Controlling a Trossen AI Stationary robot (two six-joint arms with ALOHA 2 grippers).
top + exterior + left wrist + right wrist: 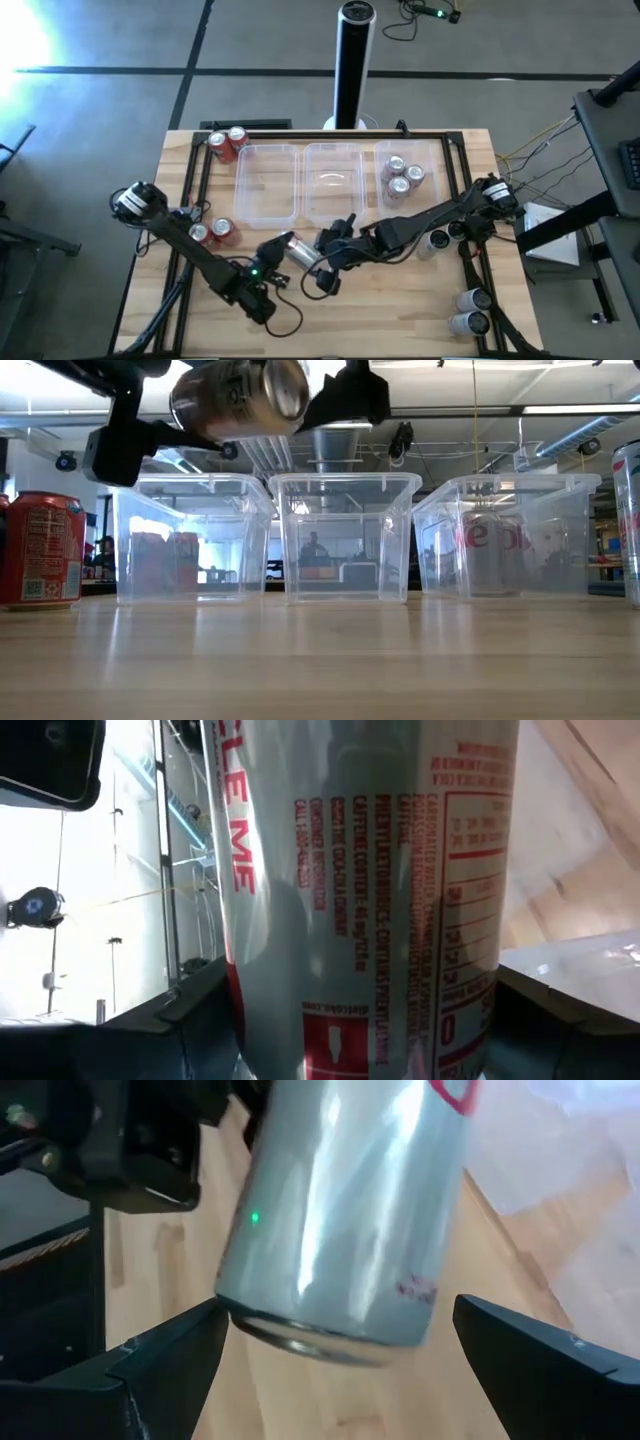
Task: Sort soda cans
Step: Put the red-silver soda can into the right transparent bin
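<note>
A silver-grey soda can (297, 250) with red print hangs on its side above the table's middle, near the front, and shows high up in the low view as the can (240, 395). My left gripper (283, 248) is shut on it. My right gripper (340, 1370) stands open at the can's right end (320, 1340), one finger on each side of that end and apart from it. Three silver cans (402, 177) stand in the right tub. Two red cans (228, 142) stand at the far left and two more red cans (212, 232) at the left. My left gripper pinches the can's side wall (360, 920) between its two fingers (200, 1030), which lie across the can. It comes from the table's near left side. The can is lifted clear of the table and lies roughly level, a little tilted.
Three clear tubs stand in a row at the back: the left tub (267, 185), the middle tub (332, 180) and the right tub (432, 165). More cans (437, 240) stand at the right, and two silver cans (470, 310) stand at the near right corner.
</note>
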